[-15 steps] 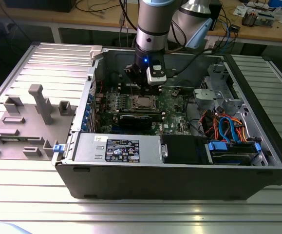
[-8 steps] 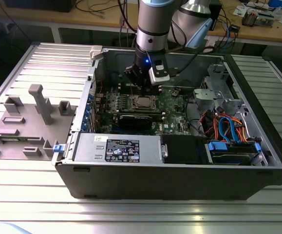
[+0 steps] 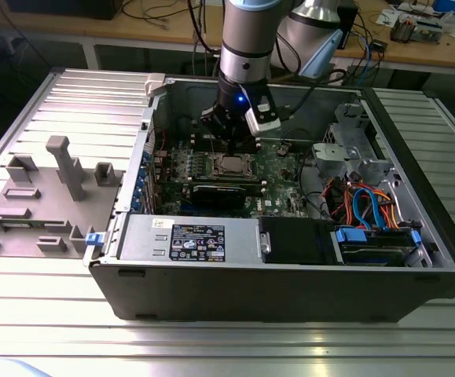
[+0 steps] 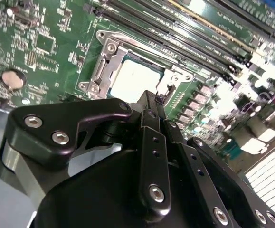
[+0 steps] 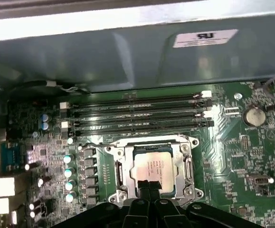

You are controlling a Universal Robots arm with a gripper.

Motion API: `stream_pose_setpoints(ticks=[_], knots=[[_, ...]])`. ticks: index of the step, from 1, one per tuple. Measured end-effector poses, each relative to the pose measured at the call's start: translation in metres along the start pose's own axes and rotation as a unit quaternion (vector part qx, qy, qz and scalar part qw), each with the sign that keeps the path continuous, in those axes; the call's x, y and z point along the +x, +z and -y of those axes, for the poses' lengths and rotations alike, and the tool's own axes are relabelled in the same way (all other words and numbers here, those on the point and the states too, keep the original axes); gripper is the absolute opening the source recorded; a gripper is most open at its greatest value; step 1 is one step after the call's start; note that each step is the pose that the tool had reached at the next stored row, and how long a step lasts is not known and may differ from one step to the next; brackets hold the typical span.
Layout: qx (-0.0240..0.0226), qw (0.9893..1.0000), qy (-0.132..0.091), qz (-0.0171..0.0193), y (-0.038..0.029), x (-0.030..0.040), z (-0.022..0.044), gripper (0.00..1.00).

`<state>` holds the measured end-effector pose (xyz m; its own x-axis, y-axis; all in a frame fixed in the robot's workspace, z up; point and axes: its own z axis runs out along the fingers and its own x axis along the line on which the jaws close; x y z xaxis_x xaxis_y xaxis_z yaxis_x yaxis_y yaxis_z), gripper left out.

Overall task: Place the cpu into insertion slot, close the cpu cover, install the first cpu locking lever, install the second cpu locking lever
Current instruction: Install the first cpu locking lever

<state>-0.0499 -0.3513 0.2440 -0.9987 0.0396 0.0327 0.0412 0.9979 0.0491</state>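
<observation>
Closed tool [image 5: 149, 185] tips cover one edge of the cpu [image 5: 152, 166]

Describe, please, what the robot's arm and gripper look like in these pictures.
The arm is a silver-grey cylinder with a pale blue cap, ending in a black wrist with a small blue light. A pale boxy module is mounted beside it. In the second wrist view, the gripper is matte black, built of jointed bars fastened with silver screws.

The arm [image 3: 245, 47] is sheathed in silver-grey tubing with a light blue ring [image 3: 255, 4]. A blue light [image 3: 241, 100] and a white block [image 3: 263, 118] are carried at its wrist. The gripper [image 4: 152, 100] is built of black links [image 4: 66, 126] fastened with silver screws [image 4: 156, 192].
</observation>
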Motion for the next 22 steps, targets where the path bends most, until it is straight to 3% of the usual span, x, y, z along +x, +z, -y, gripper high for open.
stream_pose_setpoints(ticks=[3,6,14,22], knots=[[0.0010,0.9995,-0.032,-0.0016,0.0004,0.0000,0.0000,0.11],[0.0023,0.9975,-0.071,-0.0035,0.0025,-0.0001,0.0001,0.11],[0.0023,0.9974,-0.071,-0.0035,0.0013,0.0001,0.0000,0.11],[0.0014,0.9991,-0.042,-0.0021,-0.0007,0.0002,-0.0008,0.11]])
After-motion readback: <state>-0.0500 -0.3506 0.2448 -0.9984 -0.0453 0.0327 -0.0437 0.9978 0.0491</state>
